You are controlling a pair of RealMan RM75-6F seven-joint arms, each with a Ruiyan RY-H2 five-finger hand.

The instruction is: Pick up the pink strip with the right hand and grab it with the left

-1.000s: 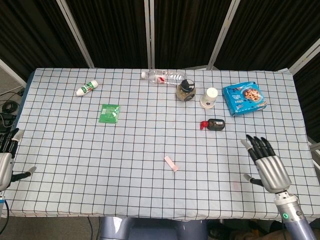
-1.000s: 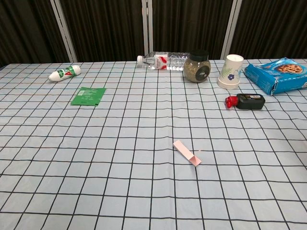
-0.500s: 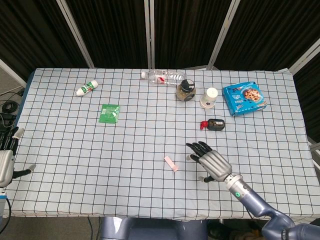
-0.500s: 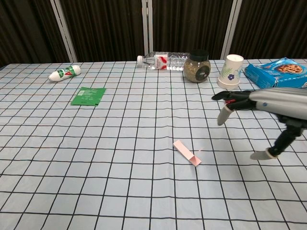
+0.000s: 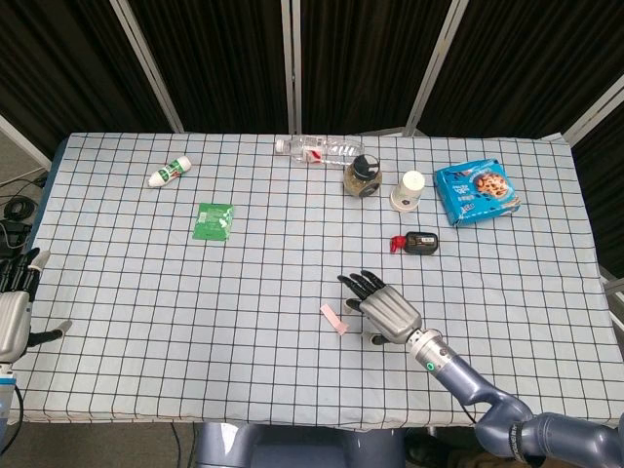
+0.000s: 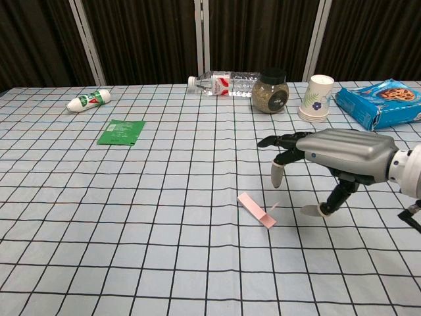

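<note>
The pink strip (image 5: 333,320) (image 6: 256,210) lies flat on the checked cloth near the table's front middle. My right hand (image 5: 382,308) (image 6: 332,157) hovers just right of the strip, fingers spread and pointing left, holding nothing; its fingertips hang above the strip's right end without touching it. At the table's left edge my left hand (image 5: 12,310) hovers with fingers apart and empty; the chest view does not show it.
Along the back stand a lying water bottle (image 5: 320,150), a spice jar (image 5: 364,176), a paper cup (image 5: 409,190) and a blue cookie pack (image 5: 475,193). A small black bottle with a red cap (image 5: 415,243) lies behind my right hand. A green packet (image 5: 214,219) and white tube (image 5: 168,173) lie left.
My right hand has swept from the table's right front leftward and now hangs right beside the pink strip. The strip and my left hand have stayed where they were.
</note>
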